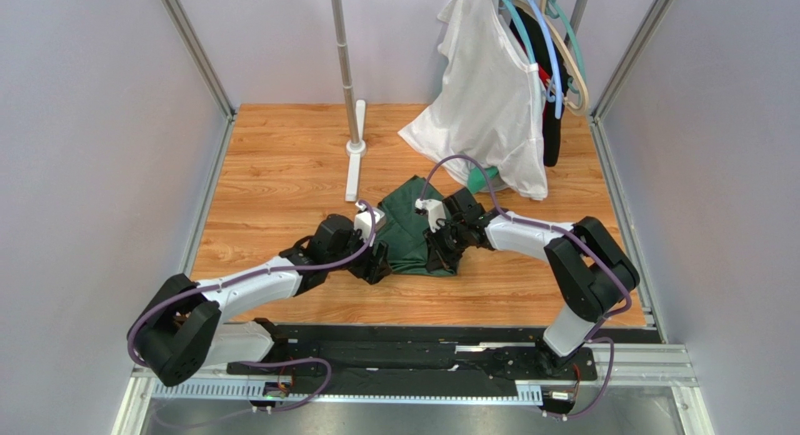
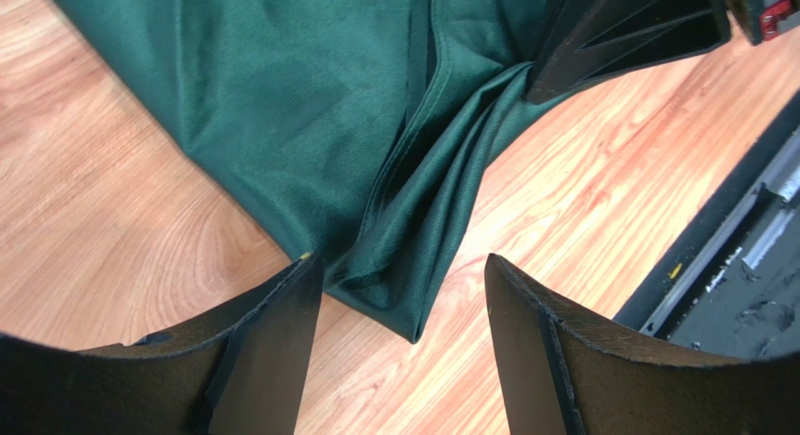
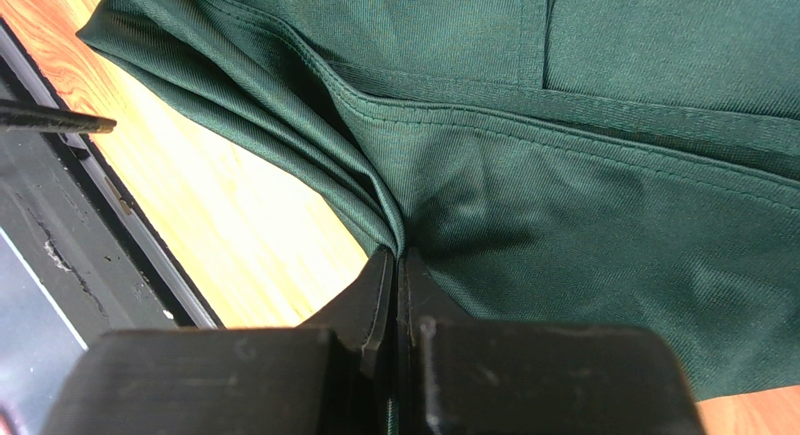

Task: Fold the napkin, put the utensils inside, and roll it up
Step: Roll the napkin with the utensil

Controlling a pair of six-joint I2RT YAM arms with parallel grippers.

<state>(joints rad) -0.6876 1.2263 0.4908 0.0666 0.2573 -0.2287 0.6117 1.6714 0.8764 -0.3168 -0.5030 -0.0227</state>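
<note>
- One napkin (image 1: 408, 232), dark green and creased, lies mid-table (image 1: 282, 163).
- Right hand (image 3: 399, 259): fingers pressed together, pinching a fold at the napkin's near edge.
- Left hand (image 2: 399, 266): spread, straddling the napkin's near corner.
- One white garment (image 1: 484, 107) hangs beyond the napkin.

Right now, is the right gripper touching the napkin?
Touching. In the right wrist view the right gripper is shut on a gathered fold of the napkin, creases running straight into its tips.

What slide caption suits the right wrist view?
Right gripper shut, pinching a bunched fold of the dark green cloth napkin.
</note>
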